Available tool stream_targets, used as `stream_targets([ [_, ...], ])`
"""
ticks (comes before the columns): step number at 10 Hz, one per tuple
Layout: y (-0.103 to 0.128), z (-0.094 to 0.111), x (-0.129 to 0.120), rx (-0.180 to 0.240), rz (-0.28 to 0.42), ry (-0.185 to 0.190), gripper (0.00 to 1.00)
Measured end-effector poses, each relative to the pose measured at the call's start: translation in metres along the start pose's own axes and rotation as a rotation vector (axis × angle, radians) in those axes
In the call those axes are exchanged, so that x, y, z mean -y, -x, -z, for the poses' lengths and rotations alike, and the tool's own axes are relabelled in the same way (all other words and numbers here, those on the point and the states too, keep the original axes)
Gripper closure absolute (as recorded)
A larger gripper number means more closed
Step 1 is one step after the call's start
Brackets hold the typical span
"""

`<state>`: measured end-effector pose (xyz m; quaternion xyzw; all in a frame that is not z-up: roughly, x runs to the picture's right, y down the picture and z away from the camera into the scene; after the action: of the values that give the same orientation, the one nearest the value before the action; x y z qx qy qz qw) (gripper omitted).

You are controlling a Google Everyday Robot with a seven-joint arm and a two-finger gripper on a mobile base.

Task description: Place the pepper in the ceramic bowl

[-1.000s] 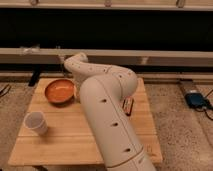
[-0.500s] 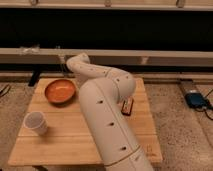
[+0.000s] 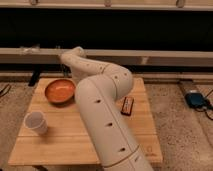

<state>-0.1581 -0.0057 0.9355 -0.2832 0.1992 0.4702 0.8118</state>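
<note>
The ceramic bowl, orange inside with a brown rim, sits at the back left of the wooden table. I see nothing in it. The pepper is not visible anywhere; it may be hidden by the arm. My white arm rises from the bottom of the view, bends over the table's middle and reaches back left. The gripper is at the arm's end, above the table's back edge, just behind and to the right of the bowl.
A white translucent cup stands at the front left of the table. A dark flat bar with an orange stripe lies right of the arm. A dark wall with a ledge runs behind the table. A blue object lies on the floor at right.
The arm's end has shifted slightly left and upward behind the bowl. The bowl, cup and bar have not moved.
</note>
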Motion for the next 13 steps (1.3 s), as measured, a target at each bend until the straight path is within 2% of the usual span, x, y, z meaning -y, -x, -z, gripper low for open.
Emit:
stream_targets([
  [1,0.005,0.017,-0.016,0.026,0.051,-0.007,1.00],
  [4,0.008,0.041,-0.058,0.057,0.167,-0.007,1.00],
  [5,0.007,0.041,-0.076,0.054,0.212,-0.006,1.00],
  [8,0.015,0.033,-0.104,0.044,0.260,0.010,1.00],
  [10,0.026,0.033,-0.108,0.051,0.273,0.006,1.00],
  [11,0.034,0.034,-0.110,0.058,0.279,0.002,0.95],
  [13,0.049,0.039,-0.119,0.077,0.293,0.001,0.73],
])
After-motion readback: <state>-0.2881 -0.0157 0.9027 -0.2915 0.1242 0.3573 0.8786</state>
